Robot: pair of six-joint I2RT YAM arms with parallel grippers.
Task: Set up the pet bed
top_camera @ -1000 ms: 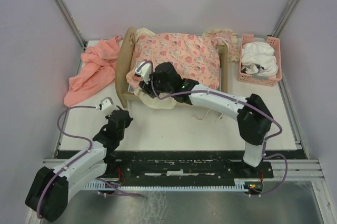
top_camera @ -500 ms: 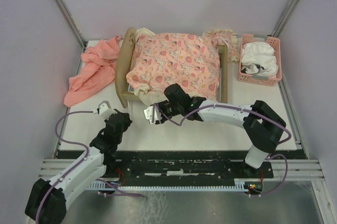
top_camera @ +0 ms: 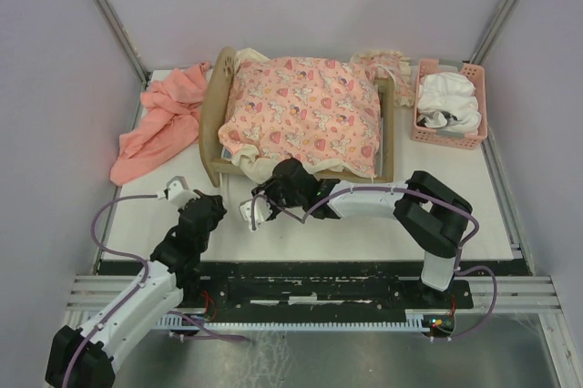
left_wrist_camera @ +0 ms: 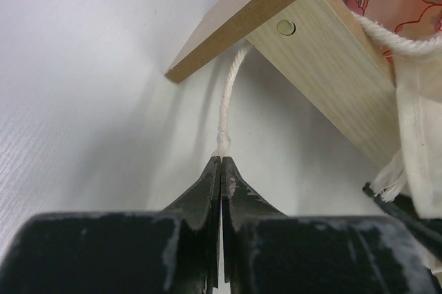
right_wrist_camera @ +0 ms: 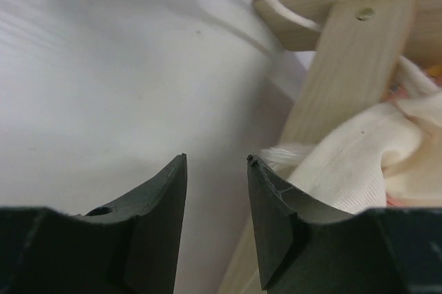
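Top view: the bed (top_camera: pixel 217 115) sits at the table's far middle under a pink quilt (top_camera: pixel 305 115); its long axis runs left to right, headboard on the left; my left gripper (top_camera: pixel 176 193) is near its front-left corner and my right gripper (top_camera: pixel 258 213) is just before its front rail.

Left wrist: my jaws are shut, with a cord (left_wrist_camera: pixel 228 101) knot at their tips; I cannot tell whether it is pinched.

Right wrist: my jaws are half apart and empty, beside the front rail and a cream sheet (right_wrist_camera: pixel 352 163); I judge the frame light and stiff, best gripped at a rail; the bedding is soft and may slide.
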